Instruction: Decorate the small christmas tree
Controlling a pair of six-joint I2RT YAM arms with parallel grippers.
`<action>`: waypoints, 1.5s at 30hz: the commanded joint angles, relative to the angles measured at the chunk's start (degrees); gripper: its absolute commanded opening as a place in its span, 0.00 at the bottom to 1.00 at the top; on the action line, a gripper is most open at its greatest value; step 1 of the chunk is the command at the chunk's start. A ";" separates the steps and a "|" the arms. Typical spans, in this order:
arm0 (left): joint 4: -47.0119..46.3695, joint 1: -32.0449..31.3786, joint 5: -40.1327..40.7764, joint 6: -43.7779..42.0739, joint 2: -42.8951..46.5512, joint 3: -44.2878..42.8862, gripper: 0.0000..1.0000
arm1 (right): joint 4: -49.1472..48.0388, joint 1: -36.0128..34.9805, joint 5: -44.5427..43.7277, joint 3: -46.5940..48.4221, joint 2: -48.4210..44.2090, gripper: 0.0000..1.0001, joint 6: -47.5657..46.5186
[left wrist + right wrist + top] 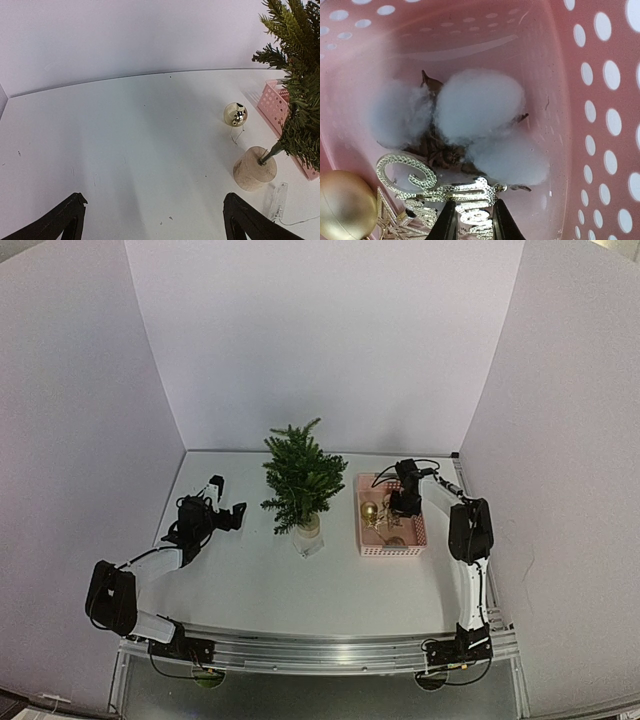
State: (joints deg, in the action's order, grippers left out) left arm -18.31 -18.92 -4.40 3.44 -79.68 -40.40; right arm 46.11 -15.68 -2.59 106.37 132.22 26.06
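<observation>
The small christmas tree [300,480] stands mid-table on a pale round base [254,168]; its branches [295,85] fill the right of the left wrist view. My right gripper [403,508] reaches down into the pink basket [390,548]. Its fingers [473,205] press on both sides of a silver glitter ornament [465,192] that lies on the basket floor. A white cotton boll [477,107] and a gold bauble [345,202] lie beside it. My left gripper [228,498] hovers wide open left of the tree with nothing between its fingers [155,200].
Another gold bauble [235,114] with a thin wire lies on the table behind the tree's base. A small clear box [277,200] with a cord sits in front of the base. White walls enclose the table on three sides.
</observation>
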 commanded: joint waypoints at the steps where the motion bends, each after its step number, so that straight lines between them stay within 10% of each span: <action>1: -2.40 0.39 -0.43 0.16 0.59 -1.00 0.96 | 0.12 -0.22 0.16 -0.26 -1.69 0.16 -0.20; 24: -2.57 0.60 -0.85 -0.46 0.14 -1.96 0.96 | 0.28 -0.26 -0.92 -3.40 -13.05 0.13 -3.91; 45: 3.48 7.01 -16.51 -0.97 5.62 -11.35 0.97 | -0.86 -8.62 -2.38 3.88 -34.45 0.16 -33.30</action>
State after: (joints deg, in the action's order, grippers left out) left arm -16.96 -14.93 -10.92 2.77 -78.06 -45.32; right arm 46.34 -21.00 -3.39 105.64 102.34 1.77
